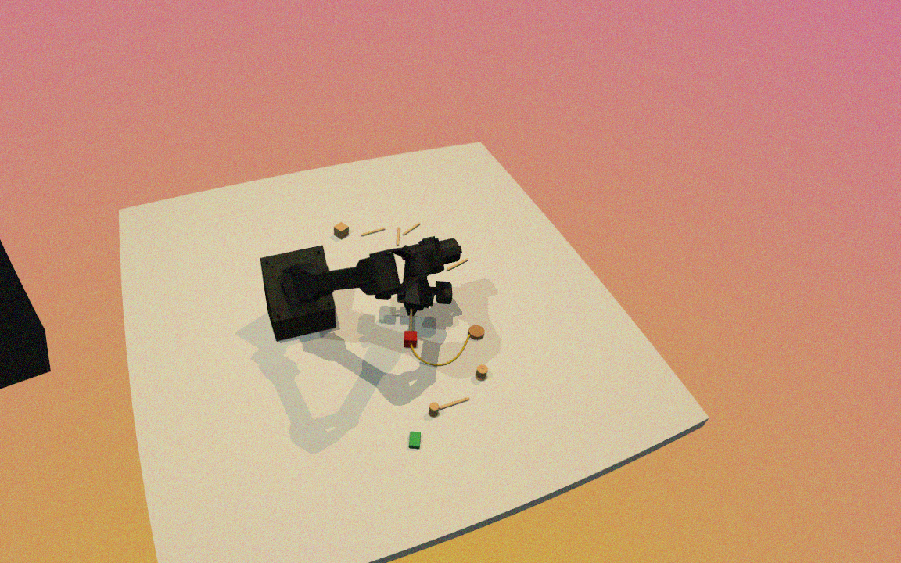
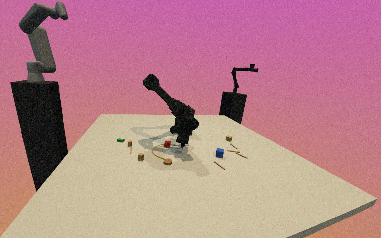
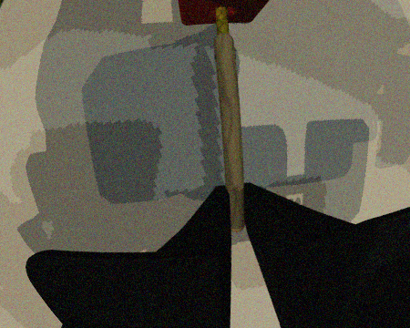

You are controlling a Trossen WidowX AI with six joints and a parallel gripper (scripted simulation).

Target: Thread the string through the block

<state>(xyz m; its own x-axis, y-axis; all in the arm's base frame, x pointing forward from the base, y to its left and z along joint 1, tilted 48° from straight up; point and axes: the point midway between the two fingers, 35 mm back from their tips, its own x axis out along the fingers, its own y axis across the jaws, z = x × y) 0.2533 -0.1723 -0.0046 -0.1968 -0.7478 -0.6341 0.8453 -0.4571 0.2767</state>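
Note:
My gripper (image 1: 411, 312) (image 2: 182, 145) (image 3: 233, 195) is shut on the end of the string's stick (image 1: 411, 323) (image 2: 176, 145) (image 3: 230, 109). The whole stick is outside the red block (image 1: 410, 338) (image 2: 167, 144) (image 3: 196, 11), on my gripper's side. A short piece of the yellow string (image 1: 437, 364) (image 2: 153, 151) (image 3: 221, 23) shows between the block and the stick's far end. On the block's other side the string curves to the round wooden button (image 1: 476, 331) (image 2: 167, 161). The block stands on the table; its hole is hidden.
A blue block (image 2: 219, 152), a wooden cube (image 1: 341, 230) (image 2: 229, 138) and several loose sticks lie on the other side of the arm. Two wooden cylinders (image 1: 482, 372) (image 1: 433, 409), another loose stick (image 1: 455, 403) and a green block (image 1: 414, 440) (image 2: 120, 140) are beyond the string.

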